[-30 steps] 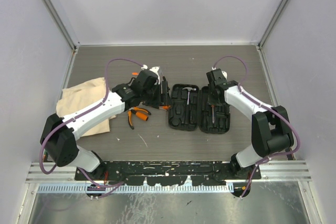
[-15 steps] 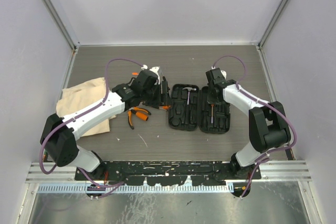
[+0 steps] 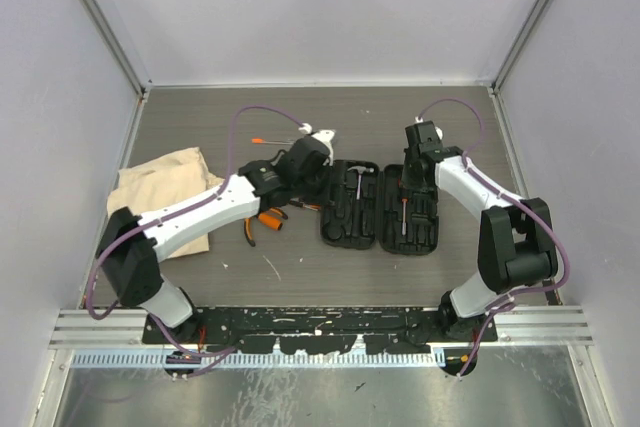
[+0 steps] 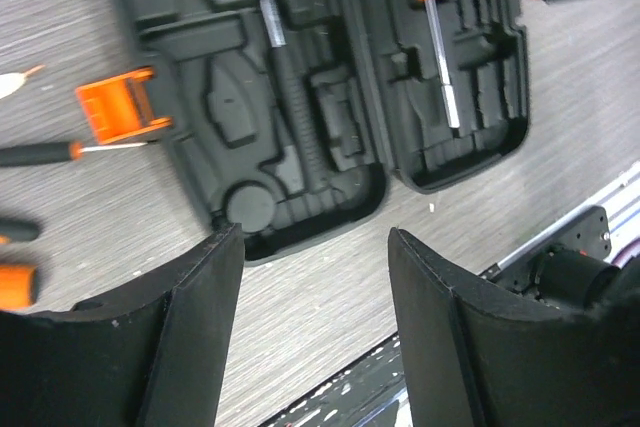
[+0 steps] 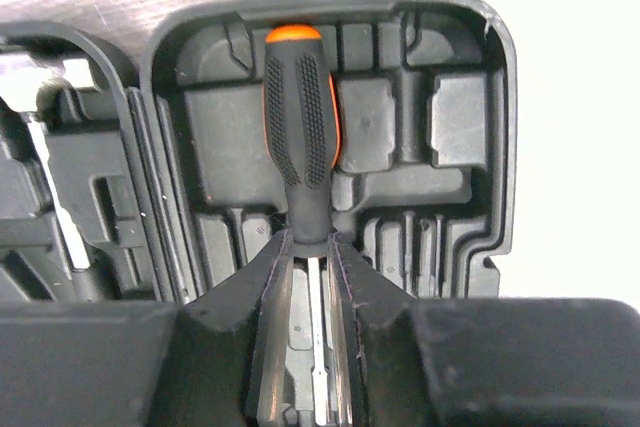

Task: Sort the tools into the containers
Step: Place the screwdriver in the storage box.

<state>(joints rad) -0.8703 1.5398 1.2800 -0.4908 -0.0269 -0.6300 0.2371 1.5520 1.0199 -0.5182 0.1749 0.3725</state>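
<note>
The black tool case (image 3: 345, 229) lies open in the middle of the table. A hammer (image 4: 285, 67) rests in its left half and a black-and-orange screwdriver (image 5: 300, 137) in its right half. My right gripper (image 5: 309, 239) is open a little, its jaws either side of that screwdriver's steel shaft without pressing on it. My left gripper (image 4: 315, 237) is open and empty, hovering over the case's left edge. Orange-and-black pliers (image 3: 262, 219) lie left of the case. A thin driver (image 4: 45, 154) lies by the orange latch (image 4: 120, 112). The beige bag (image 3: 160, 192) sits at far left.
A thin orange-tipped driver (image 3: 272, 139) lies behind the left arm. A pale stick (image 3: 270, 267) lies near the front. The metal rail (image 3: 320, 322) holding both arm bases runs along the table's near edge. Grey walls close in the table on three sides.
My left arm has swung right, bringing its gripper from beside the pliers to the case's left edge. My right gripper's jaws have eased apart around the screwdriver shaft.
</note>
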